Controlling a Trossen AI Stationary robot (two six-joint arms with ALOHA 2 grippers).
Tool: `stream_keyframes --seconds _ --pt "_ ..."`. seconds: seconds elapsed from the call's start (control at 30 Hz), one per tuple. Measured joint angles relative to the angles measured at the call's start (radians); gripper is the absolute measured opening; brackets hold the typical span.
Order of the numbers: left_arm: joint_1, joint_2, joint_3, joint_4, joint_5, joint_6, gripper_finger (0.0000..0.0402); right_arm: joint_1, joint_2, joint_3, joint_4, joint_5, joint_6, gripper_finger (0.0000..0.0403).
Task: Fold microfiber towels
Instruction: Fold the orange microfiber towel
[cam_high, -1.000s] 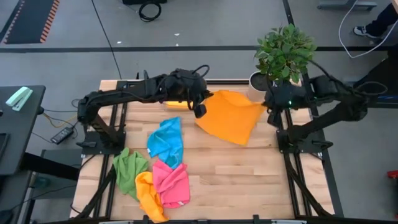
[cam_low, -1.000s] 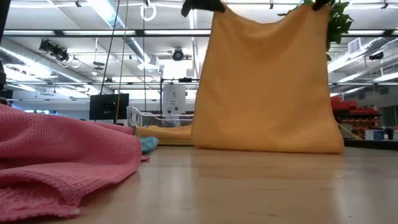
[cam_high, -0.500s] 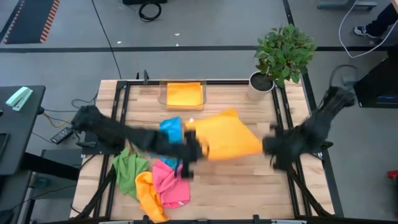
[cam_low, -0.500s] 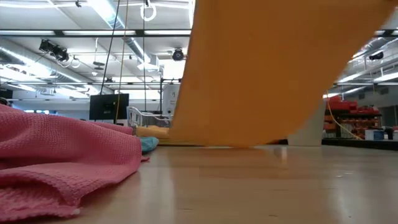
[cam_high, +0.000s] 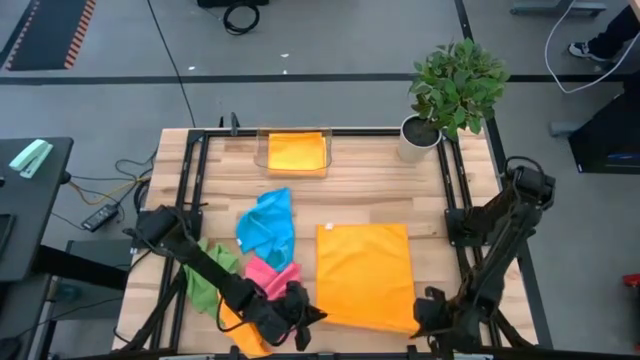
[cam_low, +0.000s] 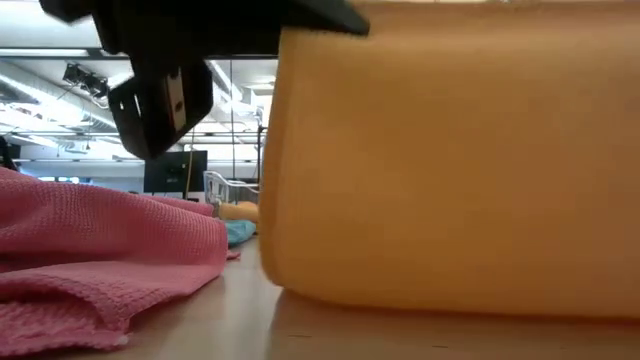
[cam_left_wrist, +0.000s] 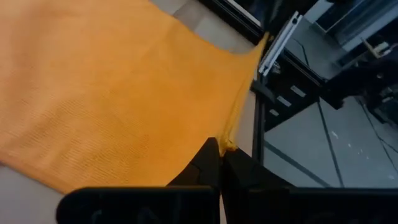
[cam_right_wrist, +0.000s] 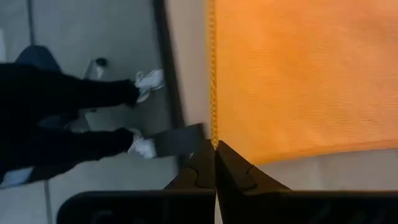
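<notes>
An orange microfiber towel (cam_high: 365, 272) lies spread over the table's middle right, with its near edge lifted. My left gripper (cam_high: 311, 315) is shut on its near left corner and my right gripper (cam_high: 421, 316) is shut on its near right corner. In the low view the towel (cam_low: 450, 160) hangs like a wall, its lower part on the wood, with my left gripper (cam_low: 200, 20) dark above it. Blue (cam_high: 265, 225), pink (cam_high: 272, 282), green (cam_high: 205, 270) and yellow-orange (cam_high: 236, 322) towels lie crumpled on the left. My left gripper pinches the orange towel's near left corner (cam_left_wrist: 229, 147) between its two fingers, coming from the table's left and slanting down. One hem runs straight and taut away from the fingers. The corner is held off the table while the towel's far part lies flat. My right gripper pinches the near right corner (cam_right_wrist: 214, 140) between its two fingers, coming steeply from above. A hem runs straight away from the fingertips. This corner too is raised, with the rest of the cloth on the wood.
A clear tray (cam_high: 266, 160) holding a folded orange cloth stands at the far edge. A potted plant (cam_high: 455, 85) stands at the far right corner. Black frame rails run along both table sides. A person's legs and white shoes (cam_right_wrist: 74, 93) show on the floor beside the table.
Both grippers have swept from the far edge toward the near edge and down, staying shut on the orange towel's corners. The towel, which hung upright by the tray and plant, now lies spread over the middle right, its far part on the table.
</notes>
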Motion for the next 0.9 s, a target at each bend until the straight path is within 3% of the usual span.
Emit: stream_keyframes --seconds 0.13,0.3,0.4,0.57,0.77,0.9 --pt "0.018 -0.004 0.049 -0.113 -0.029 -0.027 0.0004 -0.021 -0.025 0.069 -0.223 0.008 -0.002 0.0002" --pt "0.078 -0.013 0.145 -0.409 -0.042 -0.05 0.0004 -0.124 -0.107 0.119 -0.549 0.047 -0.038 0.0002" --pt "0.125 -0.026 0.211 -0.615 -0.049 -0.044 0.0004 -0.234 -0.15 0.101 -0.643 0.038 -0.122 0.0002" --pt "0.219 -0.065 0.267 -0.851 -0.115 0.119 0.0004 -0.471 -0.174 0.046 -0.669 0.033 -0.309 0.0002" --pt "0.35 -0.058 0.139 -0.753 -0.007 0.286 0.0005 -0.738 -0.167 -0.056 -0.61 -0.025 -0.508 0.0002" --pt "0.41 -0.06 0.08 -0.659 0.073 0.382 0.0006 -0.84 -0.166 -0.099 -0.577 -0.048 -0.585 0.0002"
